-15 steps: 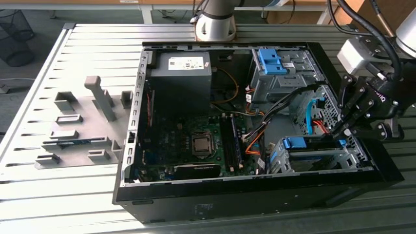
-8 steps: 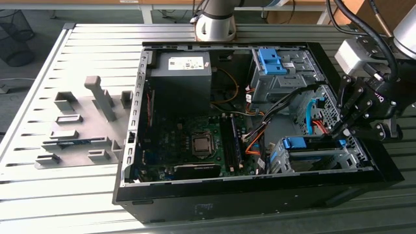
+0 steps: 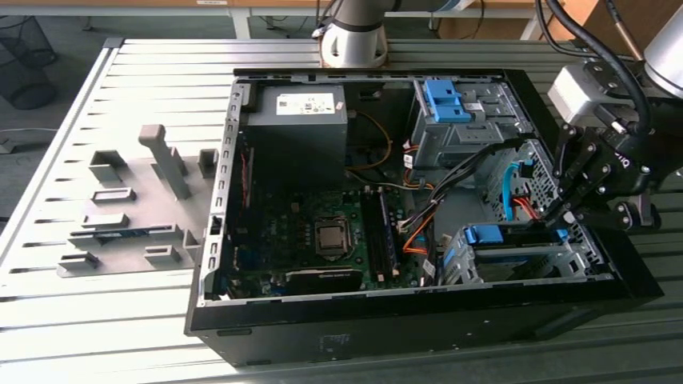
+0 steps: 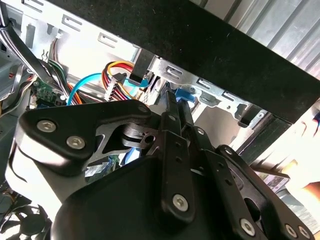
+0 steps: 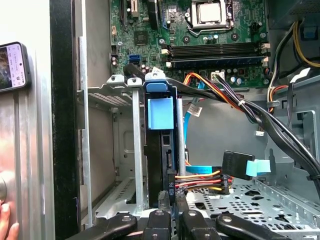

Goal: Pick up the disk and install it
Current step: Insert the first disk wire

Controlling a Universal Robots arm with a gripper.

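My bench is a ribbed silver aluminium slat table (image 3: 128, 320). A black wire-mesh waste bin (image 3: 24, 60) stands on the grey floor (image 3: 80, 24) at the frame's upper left, with pale wooden desk legs (image 3: 241, 22) along the top.

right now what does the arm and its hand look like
The arm's base column is silver-grey. Near the wrist sits a light grey box with black cables running up. The hand is matt black, built of flat linkage bars joined by silver screws.
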